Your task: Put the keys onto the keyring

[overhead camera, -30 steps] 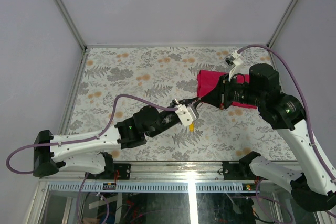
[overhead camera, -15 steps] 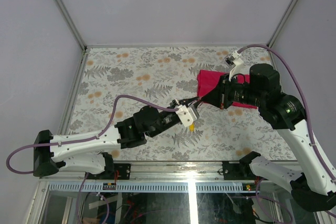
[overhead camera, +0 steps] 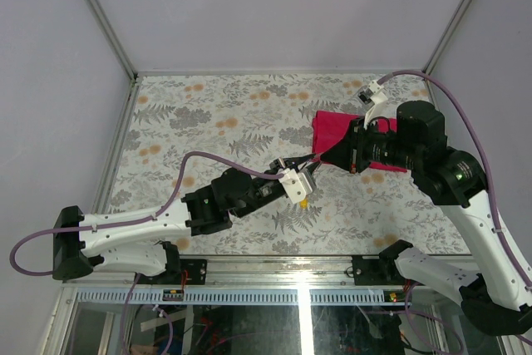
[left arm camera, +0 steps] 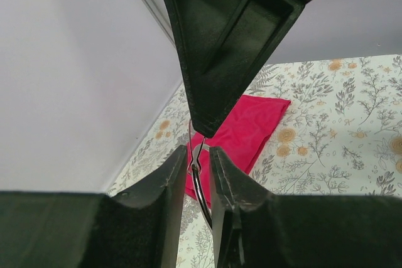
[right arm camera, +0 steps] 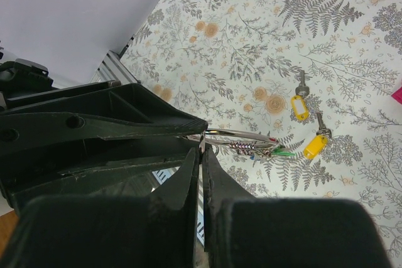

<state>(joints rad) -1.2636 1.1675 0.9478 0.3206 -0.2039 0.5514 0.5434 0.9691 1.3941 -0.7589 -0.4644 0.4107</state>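
Note:
My left gripper (overhead camera: 301, 174) (left arm camera: 198, 150) is partly open around the keyring (left arm camera: 201, 183), a thin silver wire ring held edge-on above the table. In the right wrist view the keyring (right arm camera: 246, 134) carries a small wire coil and green, blue and red bits (right arm camera: 276, 152). My right gripper (overhead camera: 319, 158) (right arm camera: 201, 152) meets the ring tip to tip with the left gripper. It is shut on a thin metal piece, apparently the wire of the keyring. Two keys with yellow heads (right arm camera: 300, 106) (right arm camera: 314, 145) lie on the table below. One shows in the top view (overhead camera: 305, 202).
A red cloth (overhead camera: 332, 126) (left arm camera: 242, 130) lies on the floral table cover behind the grippers, partly under the right arm. Metal frame rails (overhead camera: 116, 147) border the table at left, back and right.
Almost nothing. The right wrist has shifted very slightly; both grippers stay together at the ring.

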